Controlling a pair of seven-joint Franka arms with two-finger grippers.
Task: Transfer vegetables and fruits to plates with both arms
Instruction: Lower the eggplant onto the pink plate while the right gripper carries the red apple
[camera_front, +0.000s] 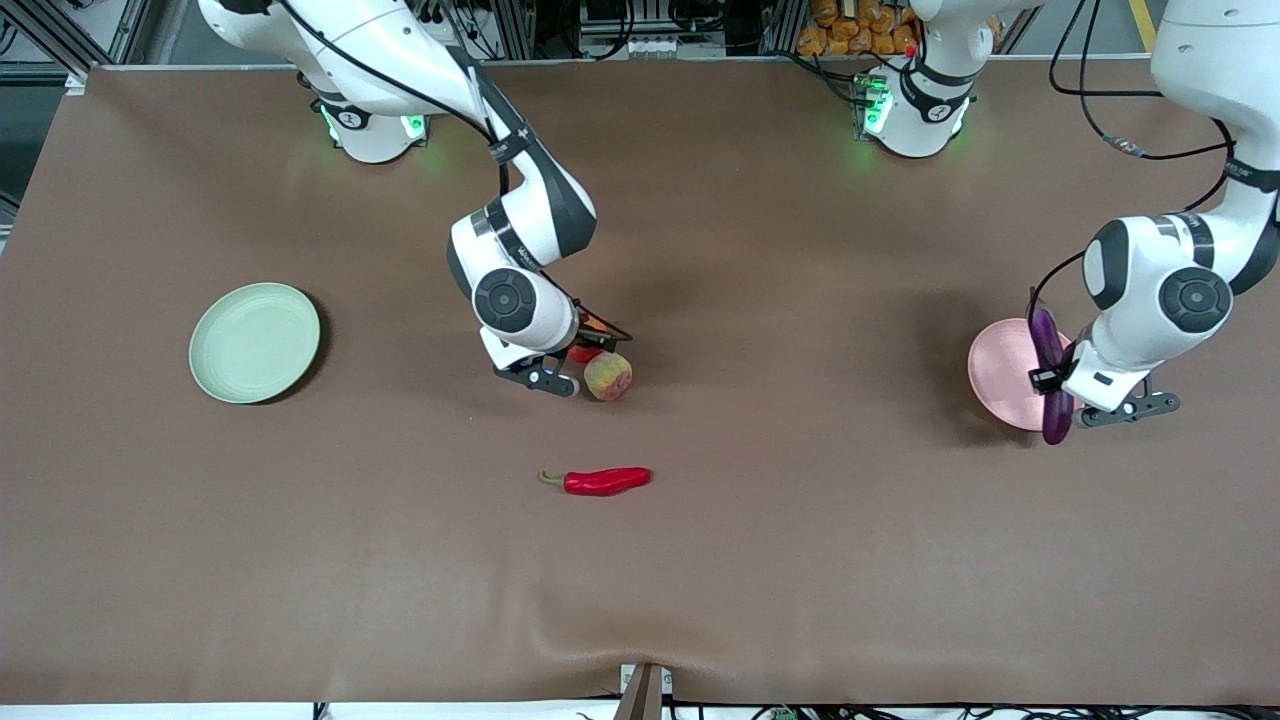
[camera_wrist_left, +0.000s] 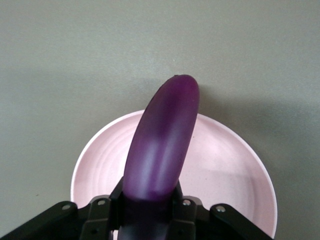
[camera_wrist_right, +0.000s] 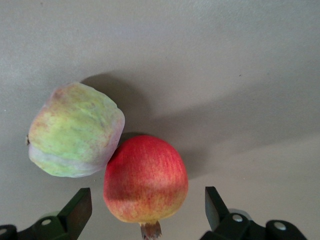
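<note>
Two grippers: left gripper (camera_wrist_left: 147, 212) clenches eggplant (camera_wrist_left: 162, 140) over half-hidden pink plate (camera_wrist_left: 225, 165); right gripper (camera_wrist_right: 145, 210) spread around pomegranate (camera_wrist_right: 146, 177).

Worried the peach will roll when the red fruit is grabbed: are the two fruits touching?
Touching. The right wrist view shows the peach pressed against the red fruit, with no gap where they meet.

My left gripper (camera_wrist_left: 147, 212) holds the eggplant (camera_wrist_left: 162, 140) over one plate (camera_wrist_left: 235, 170) at the left arm's end. My right gripper (camera_wrist_right: 145, 212), fingers spread, straddles the pomegranate (camera_wrist_right: 145, 177), which touches the peach (camera_wrist_right: 75, 130). The chili (camera_front: 600, 481) lies nearer the front camera. The other plate (camera_front: 255, 343) sits toward the right arm's end.
</note>
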